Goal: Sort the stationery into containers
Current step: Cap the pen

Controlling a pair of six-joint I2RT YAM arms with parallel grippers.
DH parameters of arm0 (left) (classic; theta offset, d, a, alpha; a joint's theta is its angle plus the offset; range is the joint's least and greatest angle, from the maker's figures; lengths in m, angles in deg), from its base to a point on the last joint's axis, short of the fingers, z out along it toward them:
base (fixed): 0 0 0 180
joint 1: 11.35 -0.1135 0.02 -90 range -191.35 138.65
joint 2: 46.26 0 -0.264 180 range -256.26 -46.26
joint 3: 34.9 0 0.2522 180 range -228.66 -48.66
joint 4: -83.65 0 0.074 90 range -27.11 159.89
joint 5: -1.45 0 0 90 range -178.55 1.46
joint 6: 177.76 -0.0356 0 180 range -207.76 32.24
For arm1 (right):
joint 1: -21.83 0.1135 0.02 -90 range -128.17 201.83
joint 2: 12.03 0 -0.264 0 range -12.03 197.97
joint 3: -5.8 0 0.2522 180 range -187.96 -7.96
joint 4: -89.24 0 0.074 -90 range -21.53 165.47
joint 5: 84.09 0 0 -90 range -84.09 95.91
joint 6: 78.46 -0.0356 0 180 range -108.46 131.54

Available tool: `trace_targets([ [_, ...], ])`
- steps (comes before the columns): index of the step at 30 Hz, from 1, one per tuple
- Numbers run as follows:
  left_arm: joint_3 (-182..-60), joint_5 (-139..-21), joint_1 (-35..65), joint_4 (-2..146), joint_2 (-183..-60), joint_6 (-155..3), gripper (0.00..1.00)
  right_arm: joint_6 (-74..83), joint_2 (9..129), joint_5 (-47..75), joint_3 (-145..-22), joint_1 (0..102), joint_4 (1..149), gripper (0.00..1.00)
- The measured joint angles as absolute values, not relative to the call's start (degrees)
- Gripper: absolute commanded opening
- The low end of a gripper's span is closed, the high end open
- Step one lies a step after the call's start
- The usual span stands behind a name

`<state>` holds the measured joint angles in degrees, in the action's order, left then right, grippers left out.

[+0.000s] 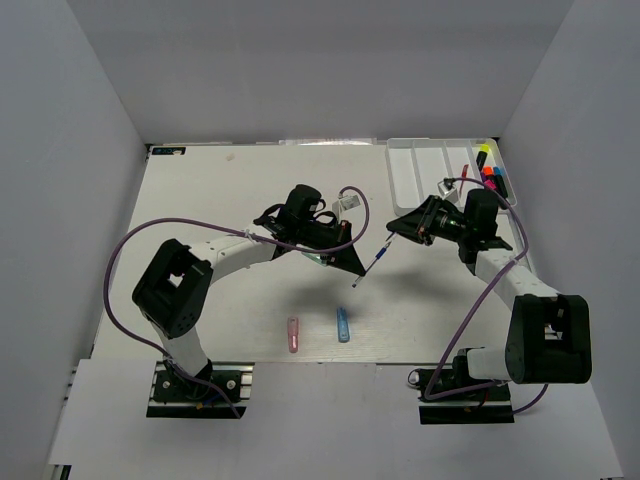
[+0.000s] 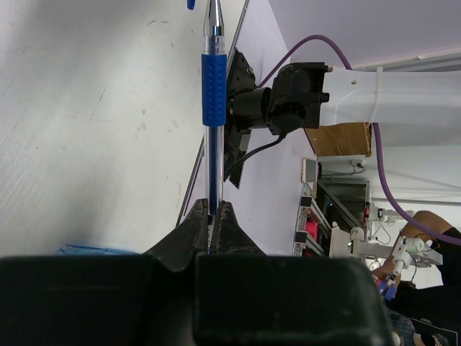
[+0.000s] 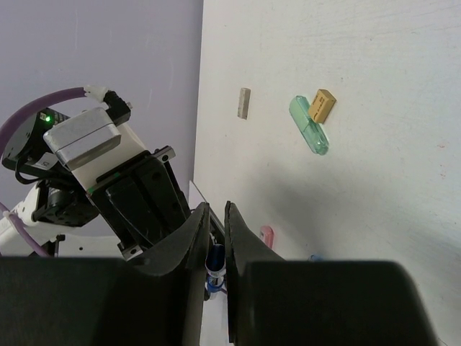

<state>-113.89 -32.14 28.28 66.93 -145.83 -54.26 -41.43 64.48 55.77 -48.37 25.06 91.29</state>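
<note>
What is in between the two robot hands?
A blue pen. The left gripper pinches one end, and the other end pokes into the right gripper. The top view shows the pen bridging the gap between them.

Centre: blue pen (image 2: 214, 86) bridges left gripper (image 2: 215, 209) and right gripper (image 3: 216, 205); no way through between them.
Far left of table (image 1: 200, 190): bare, open to a hand.
Near edge: pink capsule (image 1: 293, 333) and blue capsule (image 1: 343, 325) lie apart, a gap between.
Tray (image 1: 410, 165): right arm (image 1: 490, 255) crowds its near end; highlighters (image 1: 488, 172) line its right side.
Sides: walls (image 1: 60, 150) close in.
</note>
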Motion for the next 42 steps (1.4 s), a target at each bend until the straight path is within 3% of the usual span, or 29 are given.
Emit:
trace_targets([
  [22, -113.98, -32.08, 28.33, 66.95, -145.83, -54.35, 0.0, -37.96, 62.21, 57.02, -47.65, 28.29, 88.27, 0.0],
  [36, -116.23, -31.75, 28.63, 59.52, -149.18, -57.11, 0.0, -43.79, 64.42, 55.51, -41.98, 29.19, 91.42, 0.0],
  [42, -116.23, -32.41, 28.61, 58.36, -150.12, -57.32, 0.06, -46.26, 68.7, 55.4, -41.83, 29.32, 92.14, 0.0],
])
